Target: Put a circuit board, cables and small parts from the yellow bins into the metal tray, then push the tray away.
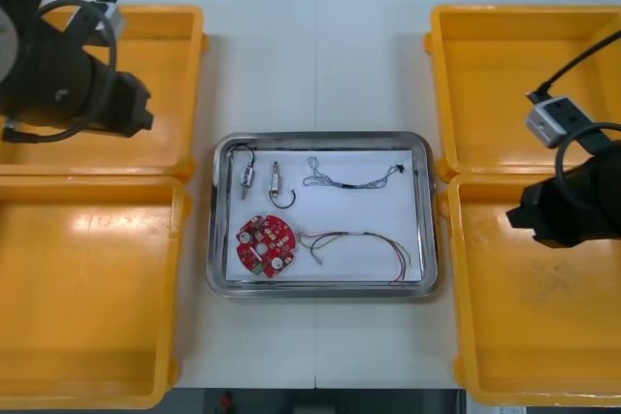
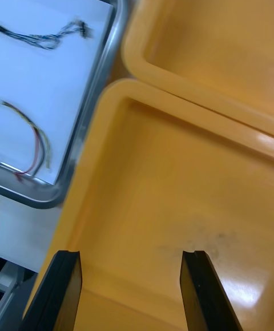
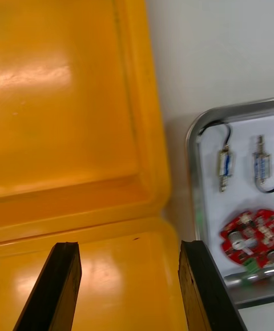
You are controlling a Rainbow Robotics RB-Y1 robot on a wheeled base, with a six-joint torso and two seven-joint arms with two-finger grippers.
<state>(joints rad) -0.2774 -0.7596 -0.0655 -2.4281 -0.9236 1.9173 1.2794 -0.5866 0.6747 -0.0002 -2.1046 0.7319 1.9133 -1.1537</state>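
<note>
Front view | light table (image 1: 320,65) | metal tray (image 1: 320,289) between yellow bins (image 1: 97,317)

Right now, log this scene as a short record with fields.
Tray: between the yellow bins, white inside
In tray: red circuit board, blue-white cable, red-yellow cable, two small metal parts
Left pincer: open, above left bins
Right pincer: open, above near right bin
Remaining: push tray away
</note>
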